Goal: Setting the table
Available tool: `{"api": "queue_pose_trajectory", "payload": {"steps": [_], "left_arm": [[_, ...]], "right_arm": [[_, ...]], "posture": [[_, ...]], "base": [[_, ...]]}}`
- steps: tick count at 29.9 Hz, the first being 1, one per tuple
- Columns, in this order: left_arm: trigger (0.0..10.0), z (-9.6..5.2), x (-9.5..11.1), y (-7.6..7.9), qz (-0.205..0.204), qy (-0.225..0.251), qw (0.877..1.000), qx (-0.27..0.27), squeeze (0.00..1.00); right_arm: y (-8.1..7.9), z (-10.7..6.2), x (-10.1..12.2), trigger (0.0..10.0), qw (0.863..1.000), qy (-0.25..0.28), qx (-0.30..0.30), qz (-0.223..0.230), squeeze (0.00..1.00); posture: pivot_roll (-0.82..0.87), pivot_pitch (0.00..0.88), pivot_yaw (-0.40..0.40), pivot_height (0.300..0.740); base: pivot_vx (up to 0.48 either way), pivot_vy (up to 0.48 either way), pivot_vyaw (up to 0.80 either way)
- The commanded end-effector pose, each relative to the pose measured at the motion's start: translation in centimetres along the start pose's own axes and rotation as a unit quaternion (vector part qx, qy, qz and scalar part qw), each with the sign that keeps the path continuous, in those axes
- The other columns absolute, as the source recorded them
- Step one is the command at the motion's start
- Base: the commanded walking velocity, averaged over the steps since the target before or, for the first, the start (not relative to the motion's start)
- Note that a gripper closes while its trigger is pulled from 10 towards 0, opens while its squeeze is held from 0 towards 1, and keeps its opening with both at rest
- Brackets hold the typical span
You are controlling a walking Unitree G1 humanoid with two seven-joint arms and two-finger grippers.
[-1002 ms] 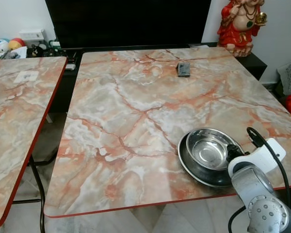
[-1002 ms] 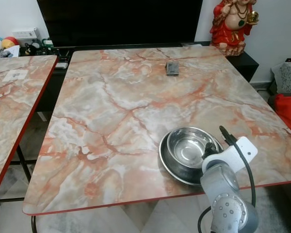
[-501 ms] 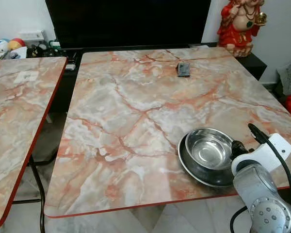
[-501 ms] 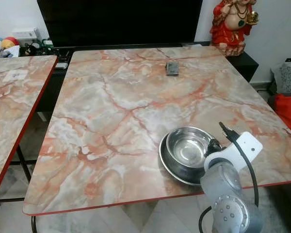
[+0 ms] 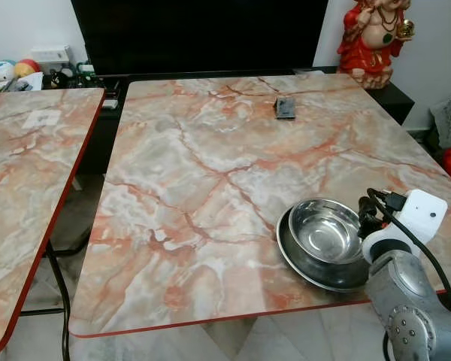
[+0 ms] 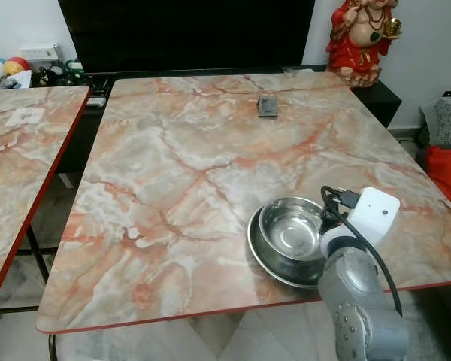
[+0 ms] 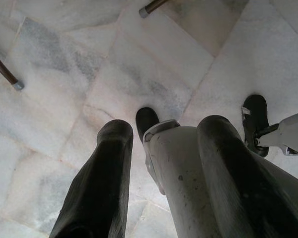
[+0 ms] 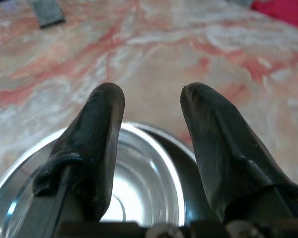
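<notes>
A steel bowl (image 5: 325, 229) sits inside a shallow steel plate (image 5: 301, 259) near the front right corner of the marble table (image 5: 210, 173). My right arm (image 5: 406, 293) reaches up from below the table edge, its wrist just right of the bowl. In the right wrist view my right gripper (image 8: 151, 99) is open, its two black fingers (image 8: 97, 129) spread above the bowl (image 8: 139, 183) with nothing between them. My left gripper (image 7: 166, 128) hangs open and points down at the tiled floor (image 7: 54, 64) beside my leg.
A small dark flat object (image 5: 285, 107) lies at the table's far side. A red statue (image 5: 372, 37) stands on a cabinet at the back right, a black screen (image 5: 195, 34) behind. A second marble table (image 5: 30, 173) stands to the left, with a gap between.
My right wrist has lifted and swung slightly to the right, away from the bowl's rim. The bowl and plate stay where they were.
</notes>
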State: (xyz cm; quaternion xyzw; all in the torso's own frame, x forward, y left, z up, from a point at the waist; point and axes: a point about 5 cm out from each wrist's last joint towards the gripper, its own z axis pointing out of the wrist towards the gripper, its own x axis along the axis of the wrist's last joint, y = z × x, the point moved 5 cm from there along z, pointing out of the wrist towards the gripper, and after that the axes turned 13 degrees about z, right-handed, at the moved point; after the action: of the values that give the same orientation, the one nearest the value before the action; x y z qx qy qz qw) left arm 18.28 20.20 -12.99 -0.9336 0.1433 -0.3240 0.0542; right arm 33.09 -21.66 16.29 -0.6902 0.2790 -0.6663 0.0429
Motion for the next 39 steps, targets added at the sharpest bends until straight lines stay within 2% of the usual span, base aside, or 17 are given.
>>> {"api": "queue_pose_trajectory", "payload": {"steps": [1, 3, 5, 7, 12, 18, 20, 23, 29, 39], "left_arm": [[10.0, -0.5, -1.9, 0.2, 0.007, -0.029, 1.0, -0.007, 0.0], [10.0, -0.5, -2.0, 0.1, 0.008, -0.03, 0.999, -0.006, 0.0], [10.0, -0.5, -2.0, -0.1, 0.011, -0.031, 0.999, -0.003, 0.0], [10.0, -0.5, -2.0, -0.1, 0.011, -0.031, 0.999, -0.001, 0.0], [10.0, -0.5, -1.7, -0.8, 0.02, -0.025, 0.999, 0.012, 0.0], [10.0, -0.6, -1.2, -2.5, 0.015, -0.013, 0.999, 0.034, 0.0], [10.0, -0.7, -1.2, -3.6, 0.007, -0.011, 0.999, 0.049, 0.0], [10.0, -0.9, -1.4, -4.1, -0.004, -0.01, 0.998, 0.058, 0.0], [10.0, -0.9, -1.4, -3.8, -0.011, -0.005, 0.998, 0.059, 0.0], [10.0, -0.7, -0.6, -3.8, -0.018, 0.01, 0.998, 0.059, 0.0]], "right_arm": [[0.2, 0.1, -0.4, 10.0, 1.0, 0.001, 0.011, -0.014, 0.0], [0.1, 0.2, -0.8, 10.0, 1.0, 0.002, 0.029, -0.011, 0.0], [-0.5, 0.0, -1.5, 10.0, 0.996, 0.009, 0.066, -0.052, 0.0], [-0.5, -0.1, -1.6, 10.0, 0.995, 0.014, 0.073, -0.063, 0.0], [-0.5, -0.2, -2.2, 10.0, 0.995, 0.019, 0.083, -0.061, 0.0], [-0.7, -0.4, -2.2, 10.0, 0.993, 0.032, 0.096, -0.064, 0.0], [-1.1, -0.4, -2.1, 10.0, 0.991, 0.042, 0.109, -0.072, 0.0], [-1.2, -0.4, -2.0, 10.0, 0.989, 0.047, 0.115, -0.077, 0.0], [-1.6, -0.4, -1.8, 10.0, 0.987, 0.057, 0.128, -0.084, 0.0], [-1.1, -0.4, -2.3, 10.0, 0.985, 0.057, 0.132, -0.092, 0.0]], "posture": [[-0.09, 0.109, -0.026, 0.74], [-0.08, 0.102, -0.026, 0.74], [-0.08, 0.086, -0.028, 0.74], [-0.08, 0.086, -0.028, 0.74], [-0.08, 0.07, -0.022, 0.74], [-0.07, 0.088, -0.028, 0.74], [-0.07, 0.096, -0.028, 0.74], [-0.07, 0.105, -0.027, 0.74], [-0.07, 0.115, -0.028, 0.74], [-0.07, 0.123, -0.027, 0.74]], "base": [[0.0, 0.0, 0.0], [0.0, 0.0, 0.0], [0.0, 0.0, 0.0], [0.0, 0.0, 0.0], [0.0, 0.0, 0.0], [0.0, 0.0, 0.0], [0.0, 0.0, 0.0], [0.0, 0.0, 0.0], [0.0, 0.0, 0.62], [0.0, 0.0, 0.8]]}}
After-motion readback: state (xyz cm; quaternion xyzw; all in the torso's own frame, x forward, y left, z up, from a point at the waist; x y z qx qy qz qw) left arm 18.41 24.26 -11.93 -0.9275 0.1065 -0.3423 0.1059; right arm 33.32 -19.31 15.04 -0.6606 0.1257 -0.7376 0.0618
